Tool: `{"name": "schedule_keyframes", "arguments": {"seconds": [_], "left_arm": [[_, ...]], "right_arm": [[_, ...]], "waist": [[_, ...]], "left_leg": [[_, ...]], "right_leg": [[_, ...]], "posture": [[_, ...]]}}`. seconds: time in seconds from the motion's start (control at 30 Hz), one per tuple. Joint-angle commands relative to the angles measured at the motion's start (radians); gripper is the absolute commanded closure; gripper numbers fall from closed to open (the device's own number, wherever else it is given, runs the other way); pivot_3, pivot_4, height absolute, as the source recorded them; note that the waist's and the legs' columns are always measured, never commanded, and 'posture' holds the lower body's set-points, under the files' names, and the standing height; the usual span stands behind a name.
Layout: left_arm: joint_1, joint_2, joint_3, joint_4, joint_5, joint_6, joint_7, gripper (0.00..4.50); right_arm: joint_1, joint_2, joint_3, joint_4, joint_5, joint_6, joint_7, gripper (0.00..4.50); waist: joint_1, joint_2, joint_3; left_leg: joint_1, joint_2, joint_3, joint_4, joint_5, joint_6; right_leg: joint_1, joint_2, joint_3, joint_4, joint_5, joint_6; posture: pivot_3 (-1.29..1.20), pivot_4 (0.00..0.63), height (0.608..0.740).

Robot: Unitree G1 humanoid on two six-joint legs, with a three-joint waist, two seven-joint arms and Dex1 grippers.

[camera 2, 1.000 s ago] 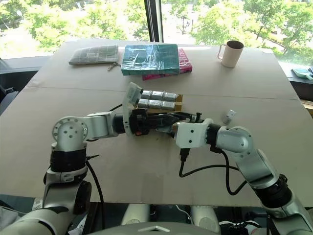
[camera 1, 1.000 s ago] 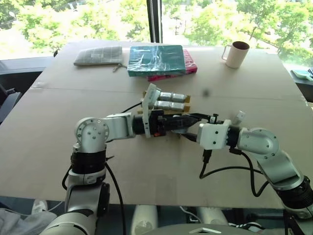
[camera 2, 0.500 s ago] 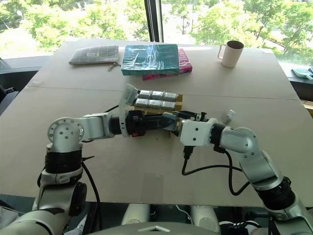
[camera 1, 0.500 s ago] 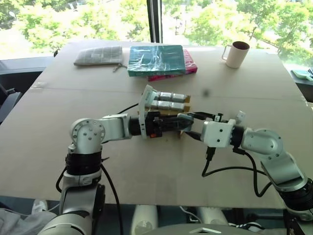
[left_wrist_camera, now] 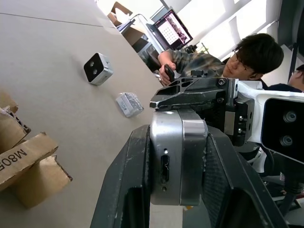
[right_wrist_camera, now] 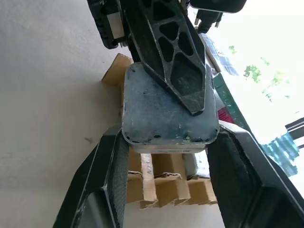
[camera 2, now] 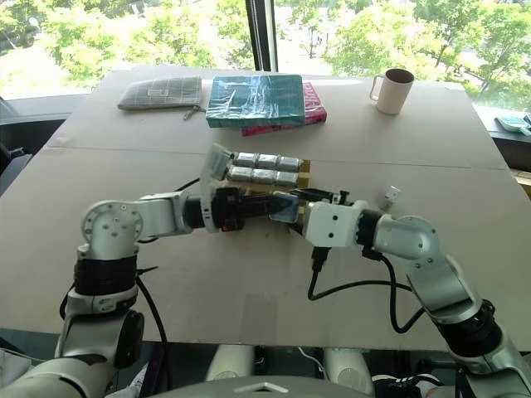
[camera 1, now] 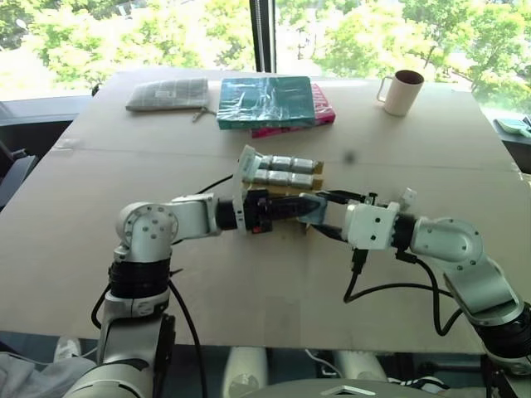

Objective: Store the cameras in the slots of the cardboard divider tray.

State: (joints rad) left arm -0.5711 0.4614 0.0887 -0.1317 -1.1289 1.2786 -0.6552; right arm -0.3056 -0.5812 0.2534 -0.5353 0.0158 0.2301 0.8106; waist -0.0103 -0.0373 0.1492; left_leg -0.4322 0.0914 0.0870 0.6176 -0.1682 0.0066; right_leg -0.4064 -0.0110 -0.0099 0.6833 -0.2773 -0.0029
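At the centre of the left eye view the two grippers meet over the table point(camera 1: 99, 249), sharing one silver-grey camera point(camera 1: 314, 208) just in front of the cardboard divider tray point(camera 1: 318, 170). The left gripper point(camera 1: 300, 207), reaching in from the left of the frame and pointing level toward the right, has its jaws clamped on the camera's broad faces; its wrist view shows the metal body point(left_wrist_camera: 178, 156) squeezed between the two black fingers. The right gripper point(camera 2: 292, 201) comes in from the right, and in its wrist view its fingers stand on either side of the same camera point(right_wrist_camera: 166, 111), close to its narrow edges, though whether they press it I cannot tell. This looks like a hand-over, with the camera gripped crosswise so each gripper takes a different pair of faces and neither blocks the other. Behind the grippers, above centre, several cameras point(camera 1: 282, 168) already lie in two rows of the tray's slots, so the nearer slots probably await this one. A small black-faced device point(left_wrist_camera: 98, 69) and a little grey block point(left_wrist_camera: 129, 104) lie apart on the table. Far off, at the top of the frame, sit a teal wrapped book point(camera 1: 265, 101), a grey pouch point(camera 1: 168, 94) and a beige mug point(camera 1: 402, 91).
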Motion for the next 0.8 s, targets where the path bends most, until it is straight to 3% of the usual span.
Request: {"name": "schedule_keyframes", "arguments": {"seconds": [0.03, 0.1, 0.13, 0.27, 0.43, 0.67, 0.8], "left_arm": [[-0.050, 0.029, -0.008, 0.038, 0.087, -0.122, -0.084, 3.64], [-0.097, 0.052, -0.023, 0.087, 0.165, -0.218, -0.140, 3.64], [-0.121, 0.059, -0.029, 0.113, 0.208, -0.274, -0.165, 3.64], [-0.232, 0.018, -0.004, 0.217, 0.321, -0.469, -0.165, 3.64], [-0.357, -0.106, 0.033, 0.306, 0.449, -0.701, -0.037, 3.64], [-0.392, -0.100, 0.061, 0.297, 0.435, -0.615, 0.011, 3.64], [-0.340, 0.048, 0.026, 0.237, 0.398, -0.503, -0.164, 3.64]], "right_arm": [[-0.019, 0.020, -0.084, -0.013, 0.034, 0.047, -0.053, 0.94], [-0.006, 0.029, -0.119, -0.011, 0.018, 0.059, -0.103, 0.20], [0.003, 0.035, -0.141, -0.017, 0.023, 0.074, -0.123, 0.05], [0.024, 0.083, -0.257, -0.051, 0.087, 0.175, -0.210, 0.05], [0.022, 0.115, -0.336, -0.082, 0.127, 0.237, -0.278, 0.05], [0.166, 0.086, -0.428, -0.189, 0.185, 0.259, -0.276, 0.05], [0.300, 0.064, -0.489, -0.303, 0.245, 0.290, -0.252, 0.05]], "waist": [[0.000, 0.000, 0.000], [0.002, 0.000, 0.000], [0.003, 0.000, 0.000], [0.009, 0.000, 0.000], [0.023, 0.001, 0.001], [0.021, 0.001, 0.001], [0.018, 0.001, 0.001]], "left_leg": [[0.000, 0.000, 0.000, 0.000, 0.000, 0.000], [0.000, 0.000, 0.000, 0.000, 0.000, 0.000], [0.000, 0.000, 0.001, 0.000, 0.000, 0.000], [-0.001, -0.001, 0.001, -0.001, 0.000, 0.000], [-0.003, -0.001, 0.004, -0.001, 0.000, 0.000], [-0.003, -0.001, 0.004, -0.001, 0.000, 0.000], [-0.003, -0.001, 0.004, -0.001, 0.000, 0.000]], "right_leg": [[0.000, 0.000, 0.000, 0.000, 0.000, 0.000], [0.000, 0.000, 0.000, 0.000, 0.000, -0.001], [0.000, 0.000, -0.001, 0.000, 0.000, -0.001], [0.000, -0.001, -0.001, -0.002, 0.002, -0.003], [0.000, -0.001, -0.002, -0.003, 0.002, -0.003], [0.000, 0.000, -0.002, -0.003, 0.000, 0.000], [0.000, 0.000, -0.001, -0.003, 0.000, 0.001]], "posture": [[0.00, 0.150, 0.740], [0.00, 0.150, 0.740], [0.00, 0.150, 0.740], [0.00, 0.150, 0.740], [0.00, 0.150, 0.740], [0.00, 0.150, 0.740], [0.00, 0.150, 0.740]]}}
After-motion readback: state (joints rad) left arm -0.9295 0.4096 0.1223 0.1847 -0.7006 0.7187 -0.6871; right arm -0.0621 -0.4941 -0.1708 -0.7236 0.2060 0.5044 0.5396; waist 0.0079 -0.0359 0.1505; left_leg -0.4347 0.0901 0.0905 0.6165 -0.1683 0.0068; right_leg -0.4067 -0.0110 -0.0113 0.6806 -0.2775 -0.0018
